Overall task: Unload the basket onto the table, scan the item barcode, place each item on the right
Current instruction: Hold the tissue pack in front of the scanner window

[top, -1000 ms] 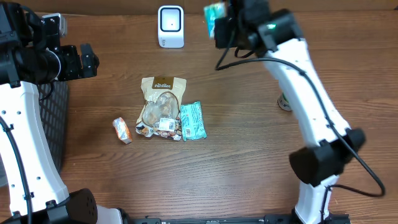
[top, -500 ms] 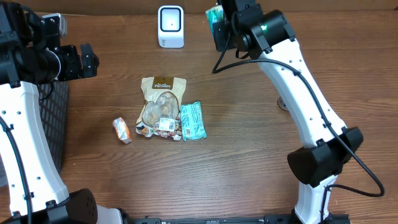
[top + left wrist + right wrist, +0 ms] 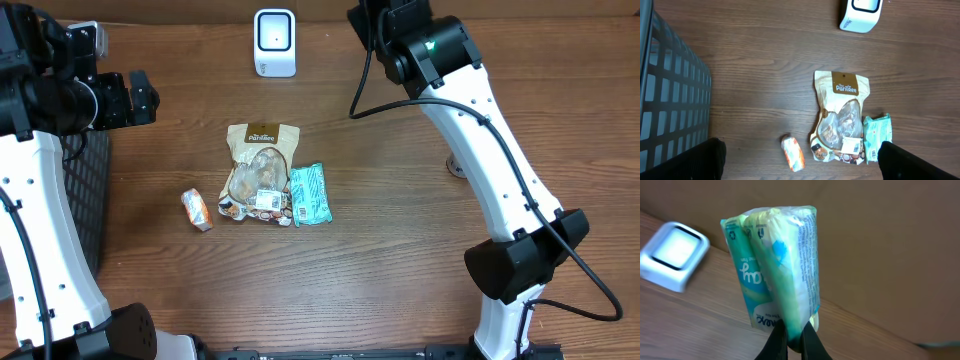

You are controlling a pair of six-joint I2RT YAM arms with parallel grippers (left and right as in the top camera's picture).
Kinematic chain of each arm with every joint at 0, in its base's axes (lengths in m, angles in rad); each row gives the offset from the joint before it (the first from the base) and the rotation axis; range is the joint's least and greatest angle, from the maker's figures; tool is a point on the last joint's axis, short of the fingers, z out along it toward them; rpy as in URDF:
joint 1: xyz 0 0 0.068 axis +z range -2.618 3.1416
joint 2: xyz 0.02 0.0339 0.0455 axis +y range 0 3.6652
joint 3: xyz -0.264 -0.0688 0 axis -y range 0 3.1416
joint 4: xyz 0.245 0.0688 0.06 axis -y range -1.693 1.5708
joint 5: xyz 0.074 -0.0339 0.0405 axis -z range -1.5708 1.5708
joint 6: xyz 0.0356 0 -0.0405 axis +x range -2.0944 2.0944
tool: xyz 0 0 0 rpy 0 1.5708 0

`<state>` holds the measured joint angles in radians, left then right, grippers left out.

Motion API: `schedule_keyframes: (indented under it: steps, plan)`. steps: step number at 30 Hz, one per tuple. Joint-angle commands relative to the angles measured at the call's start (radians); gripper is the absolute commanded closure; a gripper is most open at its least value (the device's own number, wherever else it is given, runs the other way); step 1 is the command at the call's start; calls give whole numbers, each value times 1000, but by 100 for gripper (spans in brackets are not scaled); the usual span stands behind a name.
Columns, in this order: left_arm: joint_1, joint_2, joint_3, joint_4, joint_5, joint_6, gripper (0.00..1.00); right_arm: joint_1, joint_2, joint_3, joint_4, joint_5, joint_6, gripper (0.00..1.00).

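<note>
- Overhead: your right hand (image 3: 372, 14) sits at the far edge of the table (image 3: 400, 260), just right of the white scanner (image 3: 274, 42). The arm hides what it holds from this view.
- Your left hand (image 3: 140, 97) hangs over the table's left side, near the black basket (image 3: 92, 190) and well apart from the goods.
- Mid-table lie a snack pouch (image 3: 259, 172), a teal packet (image 3: 309, 194) touching the pouch's lower right edge, and a small orange wrapper (image 3: 197, 210) to its left.
- Left wrist: your left hand's fingers (image 3: 705, 160) are spread wide at the bottom corners, with nothing pinched between them.
- The basket's grid wall fills the left edge, and you cannot tell what is in it.
- The pouch's long axis runs towards the scanner, label end nearer it.
- Right wrist: your right hand's fingers are pressed together on the lower end of the green packet (image 3: 775, 265), pinching it.
- The packet stands upright above the fingers, its long axis running straight away from the hand. A narrow side faces the camera and a printed face is turned left.
- The scanner lies on the table to the packet's left, apart from it, with its window in view.
</note>
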<state>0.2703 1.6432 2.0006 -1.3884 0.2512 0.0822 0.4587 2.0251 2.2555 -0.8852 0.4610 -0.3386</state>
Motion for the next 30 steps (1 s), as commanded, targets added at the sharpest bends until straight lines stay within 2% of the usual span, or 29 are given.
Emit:
schedule_keyframes:
  steps: [1, 13, 22, 30]
  plan:
    - [-2, 4, 12, 1, 8, 19, 0, -5, -38, 29, -18, 95, -58, 96]
    - [-2, 4, 12, 1, 8, 19, 0, -5, -50, 29, -37, 43, -56, 96]
    - [-2, 4, 12, 1, 8, 19, 0, -5, -51, 29, -35, 43, -146, 96]
    - [-2, 4, 12, 1, 8, 19, 1, -6, -50, 29, -21, 40, -149, 96]
